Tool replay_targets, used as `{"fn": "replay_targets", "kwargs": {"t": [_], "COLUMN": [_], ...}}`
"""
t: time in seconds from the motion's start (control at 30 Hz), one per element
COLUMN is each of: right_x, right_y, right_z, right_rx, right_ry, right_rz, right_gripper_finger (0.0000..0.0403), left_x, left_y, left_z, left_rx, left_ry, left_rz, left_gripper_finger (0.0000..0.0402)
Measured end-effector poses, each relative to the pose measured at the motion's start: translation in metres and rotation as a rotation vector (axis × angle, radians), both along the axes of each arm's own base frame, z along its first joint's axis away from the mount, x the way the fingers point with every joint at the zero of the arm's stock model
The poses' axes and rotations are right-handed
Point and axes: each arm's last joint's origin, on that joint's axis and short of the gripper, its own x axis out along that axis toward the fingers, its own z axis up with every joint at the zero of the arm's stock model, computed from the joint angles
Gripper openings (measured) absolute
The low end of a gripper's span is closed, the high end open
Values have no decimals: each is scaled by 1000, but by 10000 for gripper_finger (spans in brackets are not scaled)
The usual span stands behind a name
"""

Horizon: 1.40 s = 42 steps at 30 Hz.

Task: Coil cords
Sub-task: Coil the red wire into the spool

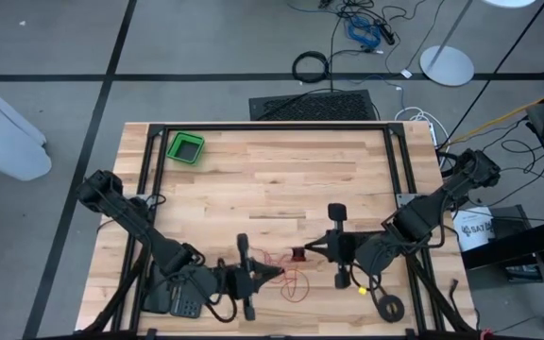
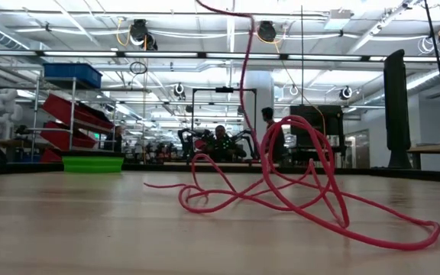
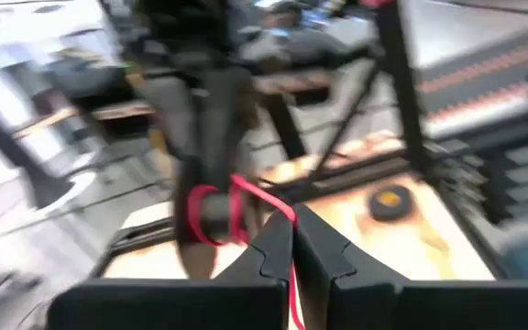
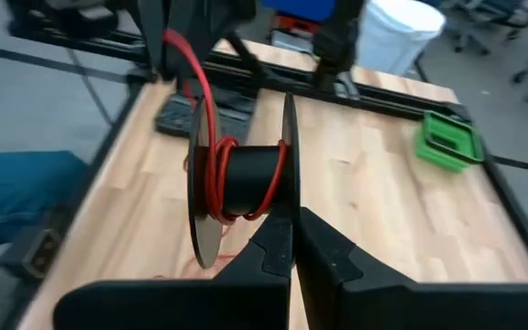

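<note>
A thin red cord (image 2: pixel 296 179) lies in loose loops on the wooden table near its front edge (image 1: pixel 291 281). One strand rises from the loops out of the top of the low view. A few turns of the cord are wound on the hub of a black spool (image 4: pixel 246 179), which hangs above the table (image 1: pixel 298 254). My right gripper (image 1: pixel 308 253) is shut on the spool. My left gripper (image 1: pixel 274 274) stands just left of the spool, shut on the cord. My left gripper pinches a single strand of the red cord (image 3: pixel 292 291) between its two fingertips. The fingers come nearly level from the table's left. From them the strand runs on to the spool (image 3: pixel 211 215). My right gripper pinches the rim of one of the spool's flanges (image 4: pixel 288 197) between its two fingers. The fingers come from the table's right, slanting down. The spool is lifted clear of the table with its flanges upright, and the cord trails off the hub toward my left gripper.
A green bin (image 1: pixel 186 148) stands at the table's far left corner. A flat black tape ring (image 1: pixel 390 306) lies near the front right. The middle and far parts of the tabletop are bare wood (image 1: pixel 281 175).
</note>
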Motion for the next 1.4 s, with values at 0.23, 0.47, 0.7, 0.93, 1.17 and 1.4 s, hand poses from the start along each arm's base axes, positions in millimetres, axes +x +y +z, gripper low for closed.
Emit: {"fn": "replay_targets", "kwargs": {"t": [0.23, 0.47, 0.7, 0.93, 1.17, 1.4], "right_x": [-5, -19, -25, -25, -26, -26], "right_y": [1, 8, 16, 17, 16, 17], "right_z": [7, 15, 21, 22, 23, 22], "right_rx": [32, 51, 60, 63, 64, 61], "right_ry": [-26, -54, -97, -108, -111, -111], "right_rz": [28, 71, 112, 117, 118, 119], "right_gripper_finger": [0, 0, 0, 0, 0, 0], "left_x": [-1, -1, -1, -1, -2, -2], "left_y": [-2, -2, -2, -3, -6, -7], "left_z": [-5, -6, -7, -9, -10, -9], "left_rx": [38, 46, 25, 36, 32, 23], "left_ry": [49, 64, 67, 72, 84, 70], "left_rz": [-83, -86, -88, -91, -121, -121], "left_gripper_finger": [8, 9, 9, 13, 65, 86]}}
